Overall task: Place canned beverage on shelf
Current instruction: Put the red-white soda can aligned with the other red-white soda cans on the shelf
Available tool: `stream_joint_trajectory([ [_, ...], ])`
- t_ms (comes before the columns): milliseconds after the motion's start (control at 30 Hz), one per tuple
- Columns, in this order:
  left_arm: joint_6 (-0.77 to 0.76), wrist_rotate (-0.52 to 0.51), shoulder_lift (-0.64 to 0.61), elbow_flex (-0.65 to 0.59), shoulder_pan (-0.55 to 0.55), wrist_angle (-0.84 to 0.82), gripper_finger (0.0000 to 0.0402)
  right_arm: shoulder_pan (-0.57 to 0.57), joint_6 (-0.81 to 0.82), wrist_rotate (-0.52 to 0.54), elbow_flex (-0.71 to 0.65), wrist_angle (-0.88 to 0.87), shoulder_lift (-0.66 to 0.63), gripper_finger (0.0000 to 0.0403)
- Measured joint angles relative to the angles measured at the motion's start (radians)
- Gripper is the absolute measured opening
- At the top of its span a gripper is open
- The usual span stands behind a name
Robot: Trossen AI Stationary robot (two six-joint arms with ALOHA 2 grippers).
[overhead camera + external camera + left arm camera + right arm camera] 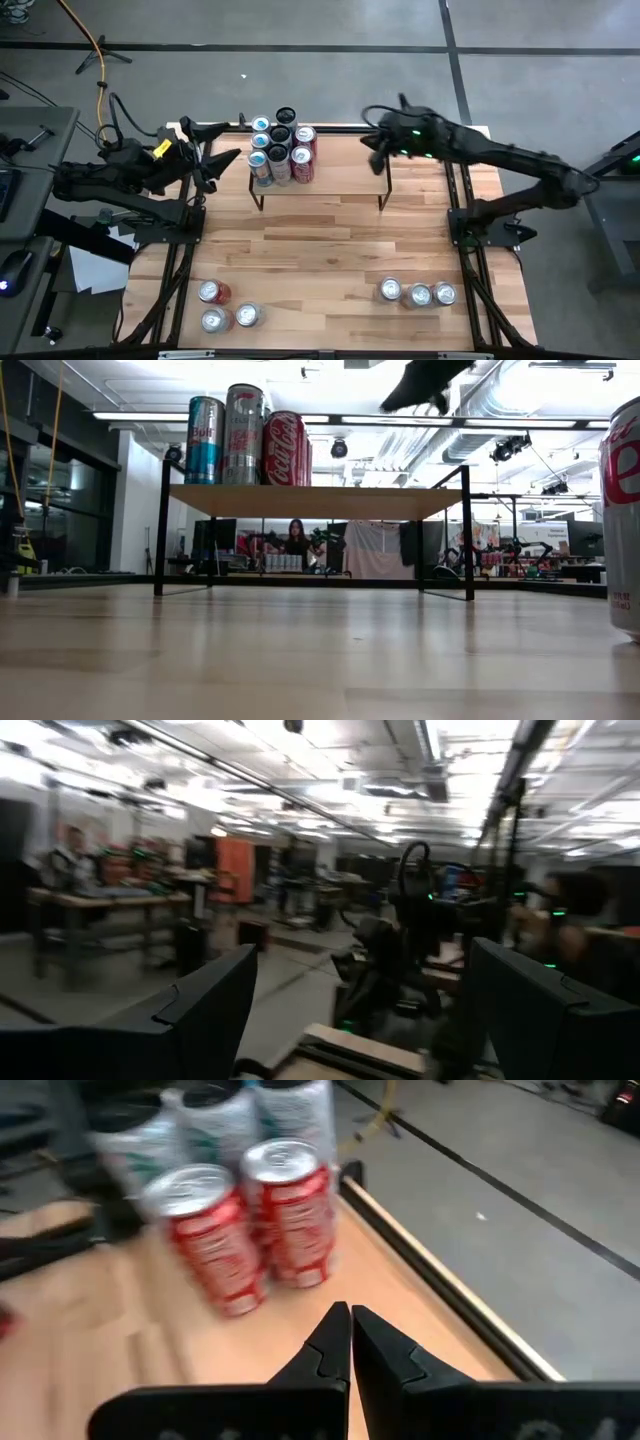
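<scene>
Shelf (pixel 340 178): light wood plank, thin black rod legs, long axis left-right, far table edge. Upright cylindrical metal cans (pixel 280 152) clustered left. Right gripper (pixel 350 1342) fingers together; left gripper (pixel 215 160) fingers apart, empty.

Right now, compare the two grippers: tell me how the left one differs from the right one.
The left gripper stands open, fingers spread apart; the right gripper is shut, fingers pressed together. The left gripper sits off the left end of the shelf, beside the cluster of cans; the right gripper hovers over the shelf's bare right end, away from the cans. Both are empty, holding no can.
</scene>
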Motion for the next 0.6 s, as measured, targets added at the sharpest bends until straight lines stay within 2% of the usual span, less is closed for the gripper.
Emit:
stream_joint_trajectory([
  [100, -0.039, 0.026, -0.001, 0.000, 0.000, -0.006, 0.0307, 0.052, 0.023, -0.019, -0.063, 0.000, -0.119, 0.0000],
  [200, -0.066, 0.028, -0.001, 0.000, 0.000, -0.003, 0.0307, 0.121, 0.058, -0.020, -0.169, 0.081, -0.233, 0.0000],
  [333, -0.092, 0.028, -0.001, 0.000, 0.000, -0.003, 0.0307, 0.201, 0.133, -0.013, -0.380, 0.381, -0.351, 0.0000],
  [467, -0.124, 0.028, -0.001, 0.000, 0.000, -0.010, 0.0307, 0.242, 0.156, -0.037, -0.543, 0.742, -0.386, 0.0000],
  [600, -0.130, 0.027, -0.001, 0.000, 0.000, -0.034, 0.0307, 0.246, 0.169, -0.042, -0.575, 0.822, -0.376, 0.0000],
])
